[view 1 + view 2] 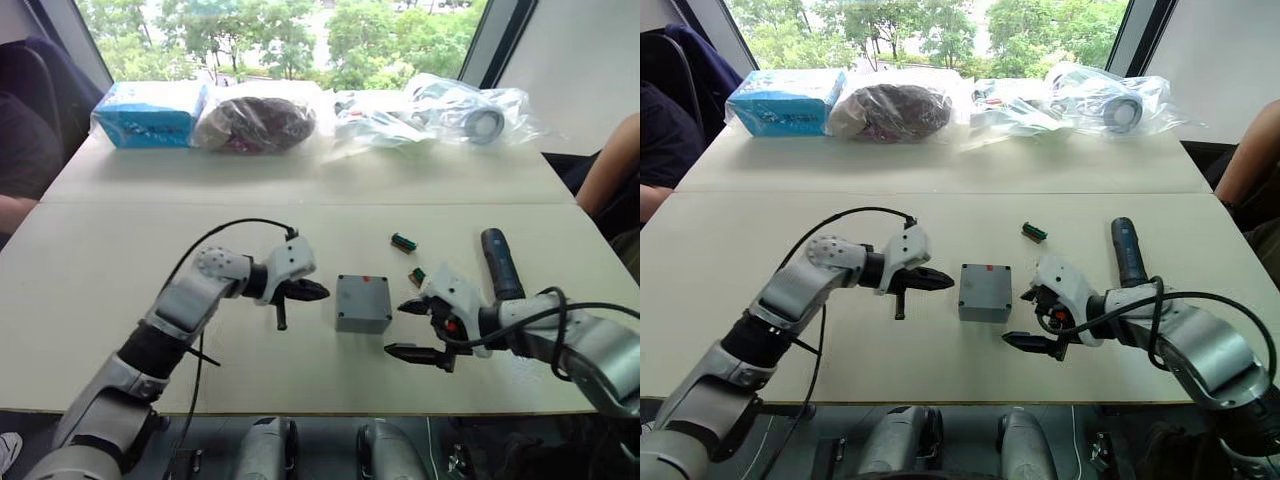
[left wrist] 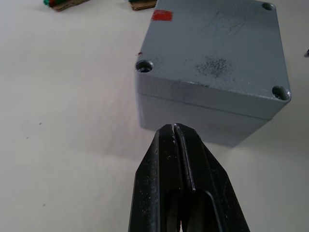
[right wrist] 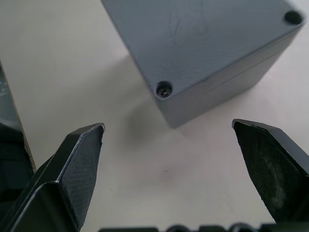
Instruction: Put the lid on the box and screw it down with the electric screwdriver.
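Note:
The grey box (image 1: 362, 318) stands in the middle of the table, with the lid (image 2: 217, 48) sitting flush on top of it, a red mark near one edge. A screw head shows in one corner hole (image 3: 164, 89). My left gripper (image 1: 322, 292) is shut with nothing between its fingers, its tip just left of the box and a little apart from it. On the box's right my right gripper (image 1: 398, 328) is open, pointing at the box's near corner. The dark blue electric screwdriver (image 1: 500, 262) lies on the table beyond my right wrist.
Two small green-and-brown parts (image 1: 403, 241) (image 1: 417, 275) lie right of the box. At the far side are a blue packet (image 1: 150, 113) and several plastic bags (image 1: 470, 112). A person's arm (image 1: 612, 165) shows at the right edge, another person at the left.

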Motion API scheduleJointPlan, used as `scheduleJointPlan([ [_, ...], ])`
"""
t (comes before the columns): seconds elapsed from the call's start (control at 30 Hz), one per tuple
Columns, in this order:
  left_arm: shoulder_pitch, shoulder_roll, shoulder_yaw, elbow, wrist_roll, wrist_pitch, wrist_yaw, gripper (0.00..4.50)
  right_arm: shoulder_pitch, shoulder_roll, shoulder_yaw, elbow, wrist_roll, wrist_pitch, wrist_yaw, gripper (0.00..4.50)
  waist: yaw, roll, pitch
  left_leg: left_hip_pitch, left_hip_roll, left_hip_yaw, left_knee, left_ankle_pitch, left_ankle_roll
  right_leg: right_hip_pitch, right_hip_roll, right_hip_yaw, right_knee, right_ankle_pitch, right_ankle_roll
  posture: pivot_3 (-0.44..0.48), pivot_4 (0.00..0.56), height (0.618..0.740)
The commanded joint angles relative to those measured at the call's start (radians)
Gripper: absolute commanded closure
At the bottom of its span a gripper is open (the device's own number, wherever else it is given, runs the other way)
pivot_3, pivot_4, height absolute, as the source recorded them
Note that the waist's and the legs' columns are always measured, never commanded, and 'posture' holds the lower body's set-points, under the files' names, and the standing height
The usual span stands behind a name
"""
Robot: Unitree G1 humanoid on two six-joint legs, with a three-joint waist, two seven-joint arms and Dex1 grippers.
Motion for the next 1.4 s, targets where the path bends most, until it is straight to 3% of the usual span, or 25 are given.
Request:
scheduleJointPlan([
  [0.03,-0.045,-0.029,0.004,0.006,0.014,-0.016,0.010,4.50,-0.012,0.011,-0.007,-0.038,0.029,0.010,0.016,0.10,0.001,0.000,0.000,0.000,0.000,0.000,0.000,0.000,0.000,0.000,0.000,0.000,0.000,0.000,0.000,0.000,0.150,0.740],
  [0.33,-0.126,-0.103,0.017,0.151,0.083,-0.087,0.061,4.50,-0.030,0.036,-0.032,-0.099,0.079,0.072,-0.003,0.10,0.000,0.000,0.000,0.000,0.000,-0.001,0.000,0.000,0.000,0.000,0.000,-0.001,0.001,0.000,0.000,0.000,0.150,0.740],
  [0.53,-0.098,-0.016,0.050,0.103,0.080,-0.078,0.012,4.50,-0.017,-0.093,-0.117,-0.097,0.061,0.046,0.046,0.10,-0.001,0.000,0.000,0.000,0.000,-0.001,0.000,0.000,0.000,0.000,0.000,-0.001,0.001,0.000,0.000,0.000,0.150,0.740],
  [0.63,-0.023,0.048,0.046,0.001,0.031,-0.025,-0.058,4.50,-0.015,-0.175,-0.059,-0.017,-0.085,-0.091,0.064,0.10,-0.002,0.000,0.000,0.000,0.000,-0.001,0.000,0.000,0.000,0.000,0.000,-0.001,0.001,0.000,0.000,0.000,0.150,0.740],
  [0.8,0.082,0.089,0.033,-0.166,-0.031,0.068,-0.097,4.50,-0.098,-0.120,0.017,0.128,-0.194,-0.291,0.123,0.10,0.001,-0.001,0.000,0.000,0.001,0.000,0.000,0.000,0.000,0.000,0.000,-0.001,0.001,0.000,0.000,0.000,0.150,0.740],
  [0.97,0.112,0.051,-0.008,-0.230,-0.022,0.103,-0.045,4.50,-0.180,-0.074,0.132,0.243,-0.313,-0.467,0.216,0.10,0.000,0.000,0.001,0.000,-0.001,0.000,0.000,0.000,0.000,0.000,0.000,-0.001,0.000,0.000,0.000,0.000,0.150,0.740],
  [1.13,0.103,0.015,-0.015,-0.225,-0.005,0.105,0.010,4.50,-0.194,-0.042,0.157,0.272,-0.347,-0.499,0.268,0.10,0.000,-0.001,0.001,0.000,0.000,-0.001,0.000,0.000,0.000,0.000,0.000,-0.001,0.001,0.000,0.001,0.000,0.150,0.740],
  [1.4,0.064,-0.012,-0.003,-0.130,0.047,0.042,0.084,4.50,-0.129,-0.035,0.119,0.178,-0.298,-0.382,0.287,0.10,0.000,-0.001,0.001,0.001,0.000,-0.001,0.000,0.000,0.000,0.001,0.000,-0.001,0.001,0.000,0.001,0.000,0.150,0.740],
])
